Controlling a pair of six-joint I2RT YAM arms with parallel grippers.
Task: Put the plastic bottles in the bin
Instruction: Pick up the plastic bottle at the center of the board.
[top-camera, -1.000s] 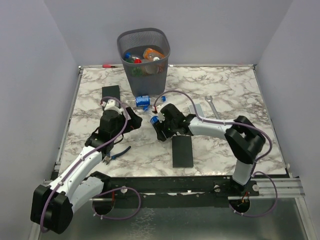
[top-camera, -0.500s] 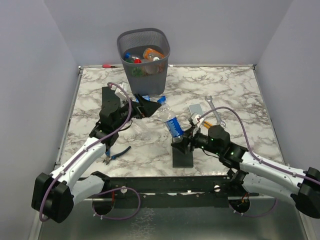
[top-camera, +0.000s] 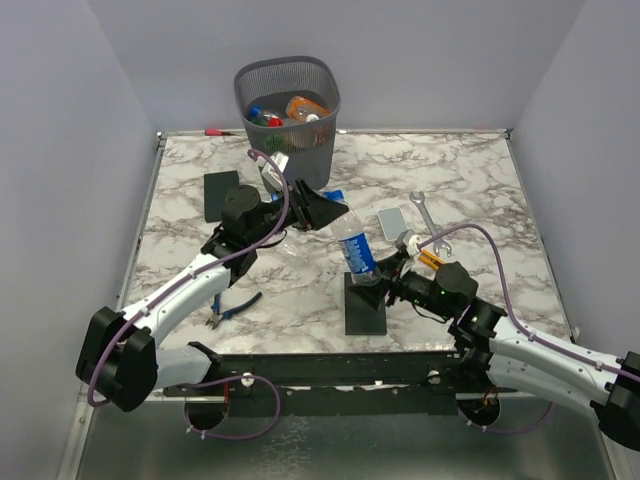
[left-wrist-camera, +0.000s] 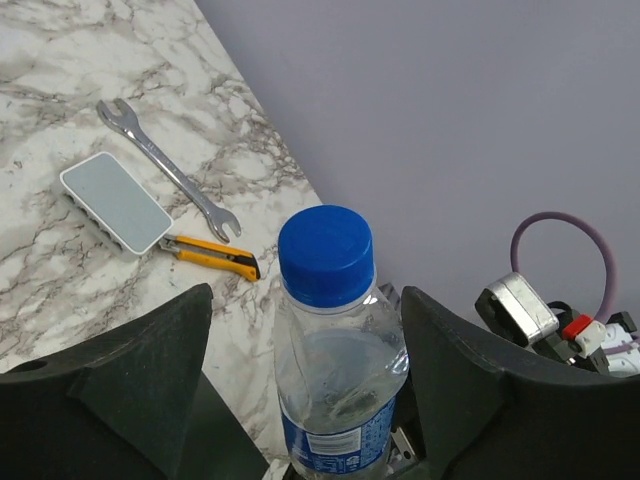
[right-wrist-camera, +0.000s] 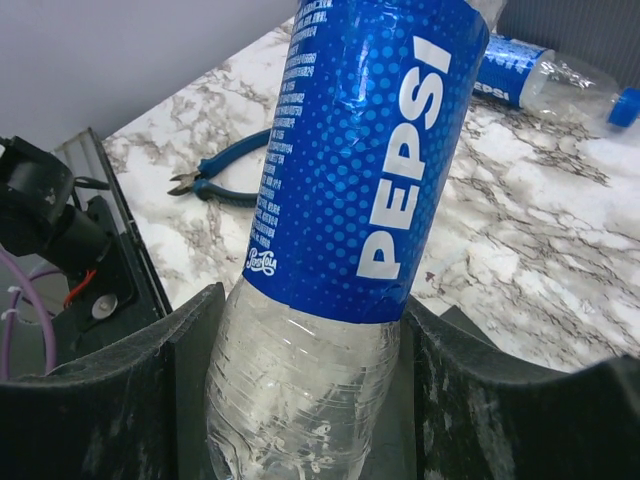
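Pepsi bottle (top-camera: 354, 247) is tilted over the black slab (top-camera: 365, 310), mid-table, pinched low by the right gripper (top-camera: 372, 280). Left gripper (top-camera: 322, 212) straddles its neck, jaws spread, no contact. Advise: close squarely below the cap before the right releases, then lift clear to the bin (top-camera: 285, 160).

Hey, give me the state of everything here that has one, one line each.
Pepsi bottle: tilted, capped, held.
right gripper: shut on the Pepsi bottle's lower body.
left gripper: open, straddling the neck.
bin: upright, several bottles inside.
loose bottle: on its side on the table, capped.
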